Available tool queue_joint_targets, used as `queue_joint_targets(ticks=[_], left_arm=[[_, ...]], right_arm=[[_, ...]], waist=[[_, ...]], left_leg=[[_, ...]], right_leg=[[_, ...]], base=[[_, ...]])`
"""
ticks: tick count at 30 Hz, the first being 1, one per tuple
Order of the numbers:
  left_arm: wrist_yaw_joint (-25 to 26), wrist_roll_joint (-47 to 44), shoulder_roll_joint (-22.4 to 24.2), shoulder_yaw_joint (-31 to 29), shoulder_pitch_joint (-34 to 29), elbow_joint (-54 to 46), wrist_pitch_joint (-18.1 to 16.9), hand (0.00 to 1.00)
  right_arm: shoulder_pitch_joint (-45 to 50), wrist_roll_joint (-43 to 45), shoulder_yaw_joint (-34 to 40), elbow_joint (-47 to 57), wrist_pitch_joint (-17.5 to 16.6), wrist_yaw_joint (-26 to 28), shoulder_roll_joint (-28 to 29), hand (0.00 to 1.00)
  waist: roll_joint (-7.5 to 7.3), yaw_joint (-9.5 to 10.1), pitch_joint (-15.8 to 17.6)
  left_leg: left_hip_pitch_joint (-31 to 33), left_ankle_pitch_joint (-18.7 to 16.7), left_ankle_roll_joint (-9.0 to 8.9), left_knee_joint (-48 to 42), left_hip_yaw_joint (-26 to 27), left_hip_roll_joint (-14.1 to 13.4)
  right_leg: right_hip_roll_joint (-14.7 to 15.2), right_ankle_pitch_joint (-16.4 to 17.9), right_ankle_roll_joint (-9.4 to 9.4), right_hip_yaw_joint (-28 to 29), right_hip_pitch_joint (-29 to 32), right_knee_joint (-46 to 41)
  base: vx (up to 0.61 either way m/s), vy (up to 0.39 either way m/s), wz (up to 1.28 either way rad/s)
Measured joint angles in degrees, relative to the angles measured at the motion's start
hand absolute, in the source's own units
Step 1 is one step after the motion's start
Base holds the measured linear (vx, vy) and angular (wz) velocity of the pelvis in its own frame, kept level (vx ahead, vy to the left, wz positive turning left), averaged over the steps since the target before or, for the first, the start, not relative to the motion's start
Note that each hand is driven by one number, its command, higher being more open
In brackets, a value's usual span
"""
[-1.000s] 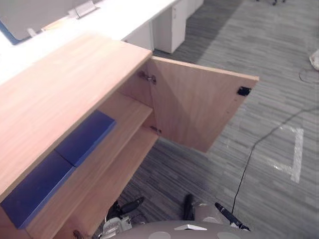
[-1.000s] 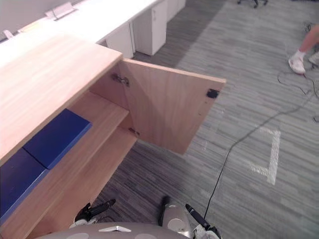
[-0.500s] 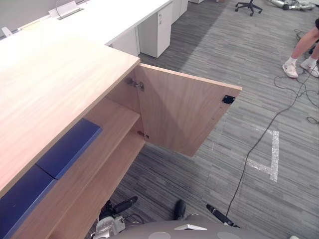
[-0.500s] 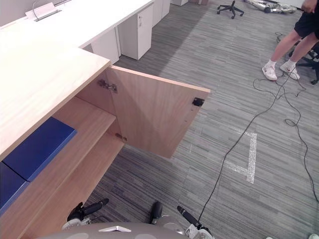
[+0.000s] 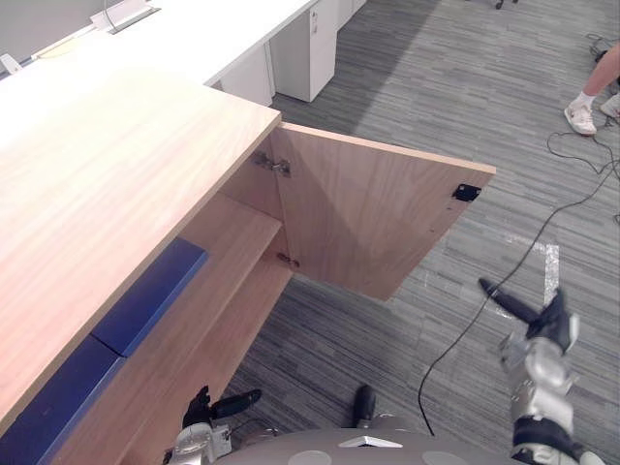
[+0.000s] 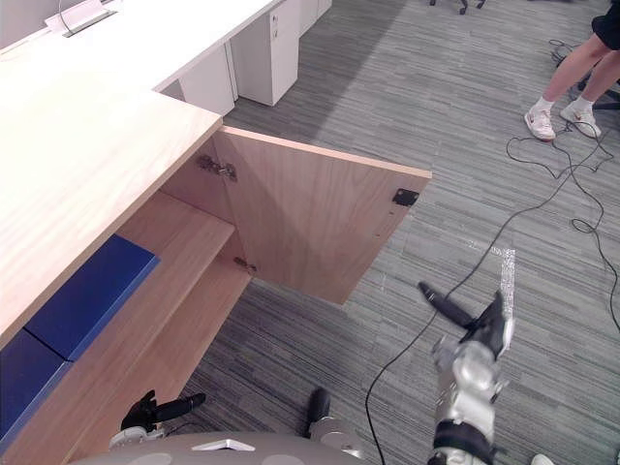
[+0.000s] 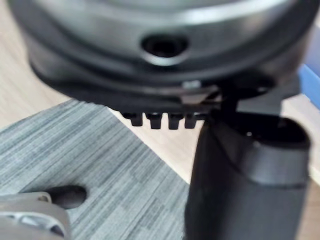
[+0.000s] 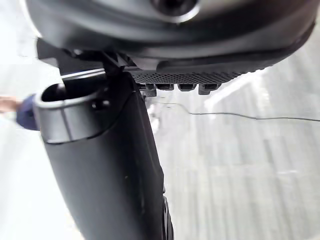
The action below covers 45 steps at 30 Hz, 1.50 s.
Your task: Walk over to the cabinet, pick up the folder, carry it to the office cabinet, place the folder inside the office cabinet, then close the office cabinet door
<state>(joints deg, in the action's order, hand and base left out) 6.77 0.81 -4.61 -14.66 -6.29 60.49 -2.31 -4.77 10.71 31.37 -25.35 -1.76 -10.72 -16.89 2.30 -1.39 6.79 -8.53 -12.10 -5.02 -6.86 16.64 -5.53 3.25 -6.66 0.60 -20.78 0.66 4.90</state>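
Head stereo pair looks steeply down, sharing the open cabinet door (image 5: 373, 218) and carpet (image 6: 387, 87); wrist cameras sit close along left hand (image 7: 245, 170) and right hand (image 8: 100, 165)

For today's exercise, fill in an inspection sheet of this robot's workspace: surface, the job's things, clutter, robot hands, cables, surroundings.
Surface: flat top of the light wooden office cabinet; nothing seen on it.
Job's things: two flat blue folders lie end to end on the upper shelf; the wooden cabinet door stands wide open.
Clutter: nothing seen.
Robot hands: right robot hand raised over the floor, fingers straight, holding nothing; left robot hand low beside the cabinet, fingers straight, holding nothing.
Cables: loose black cables on the grey carpet near a person.
Surroundings: white desks with drawer units; person's legs in white shoes; white tape mark.
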Motion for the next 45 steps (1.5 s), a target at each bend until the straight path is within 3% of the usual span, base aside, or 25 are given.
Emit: queue_joint_targets(ticks=[7, 14, 19, 28, 36, 45], left_arm=[[-0.8, 1.9, -0.4, 0.8, -2.0, 0.0, 0.0, 1.0], [-0.8, 1.9, -0.4, 0.7, -3.4, 1.0, -0.1, 1.0], [-0.6, 3.2, -0.4, 0.7, -3.4, 1.6, -0.2, 1.0], [1.1, 4.4, -0.4, 1.7, -3.0, 1.9, -0.5, 1.0], [1.4, 4.3, -0.5, 4.9, -2.5, 1.8, -1.5, 1.0], [1.4, 4.4, -0.6, 5.8, -1.6, 2.0, -1.4, 1.0]], right_arm=[[-6.8, -9.2, -8.3, -1.7, 0.1, -1.0, -12.5, 1.0], [-12.2, -18.5, -17.8, -6.5, 0.2, -0.1, -18.3, 1.0], [-17.2, -27.9, -31.2, -11.0, 0.2, 2.8, -23.4, 1.0], [-29.0, -42.9, -48.1, -16.5, -1.5, 5.0, -30.3, 1.0], [-32.2, -48.3, -52.2, -16.3, -1.4, 5.0, -31.4, 1.0], [-27.2, -52.6, -57.4, -2.6, -1.1, 3.9, -38.6, 1.0]], waist=[[0.17, -0.37, 0.1], [0.35, -0.61, 0.2], [0.44, -0.53, 0.3], [0.21, -0.57, 0.7], [-0.23, -1.8, 2.2], [0.02, -2.66, 2.9]], left_leg=[[0.3, 0.1, 0.14, 0.0, -1.6, 0.0], [1.1, 0.2, 0.26, 0.3, -3.1, 0.0], [1.4, 0.2, 0.35, 0.7, -3.7, 0.1], [2.0, 0.6, 1.01, 1.1, -4.5, 0.8], [2.1, 0.8, 1.26, 1.0, -4.7, 1.1], [3.0, 0.7, 1.08, 0.9, -5.2, -0.2]], right_leg=[[0.2, -0.1, 0.13, -1.2, -0.3, 0.0], [0.3, -0.4, 0.35, -2.0, 0.3, 0.0], [0.4, -0.7, 0.26, -2.3, 0.6, 0.0], [0.9, -1.3, 0.21, -2.7, 1.2, 0.0], [1.2, -1.6, 0.28, -2.6, 1.2, 0.1], [-0.2, -1.6, 0.09, -2.4, 2.3, 0.0]], base=[[-0.05, 0.036, 0.09], [-0.06, 0.031, 0.08], [-0.04, 0.044, 0.02], [-0.01, 0.062, 0.01], [-0.04, 0.052, -0.01], [-0.02, 0.012, -0.04]])
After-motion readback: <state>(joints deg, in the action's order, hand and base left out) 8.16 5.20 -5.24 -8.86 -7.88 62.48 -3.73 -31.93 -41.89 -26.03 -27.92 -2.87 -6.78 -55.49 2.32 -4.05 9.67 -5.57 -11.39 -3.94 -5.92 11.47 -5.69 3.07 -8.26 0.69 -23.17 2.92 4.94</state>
